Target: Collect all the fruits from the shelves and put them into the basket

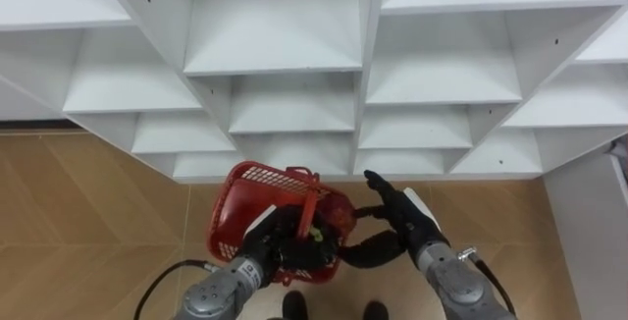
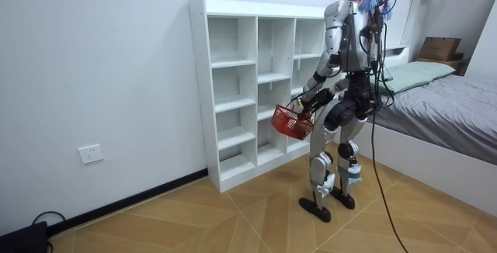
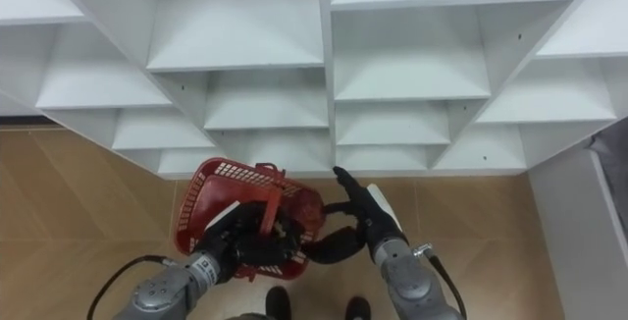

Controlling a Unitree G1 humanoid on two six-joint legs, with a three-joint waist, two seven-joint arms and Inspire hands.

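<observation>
Lower centre: left hand (image 1: 278,248) curled round handle (image 1: 309,210) of red mesh basket (image 1: 240,190); right hand (image 1: 397,214) open, fingers straight, just beside it. Basket likely light and rigid; handle is the hold.

No legible text, label, number or sign appears on anything.

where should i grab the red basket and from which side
Probably the handle that stands up across the open top of the red basket, reached from above on the robot's near side: the mesh walls look too broad to wrap. The left hand is curled on the basket at that near end; the right hand is open beside it.
</observation>
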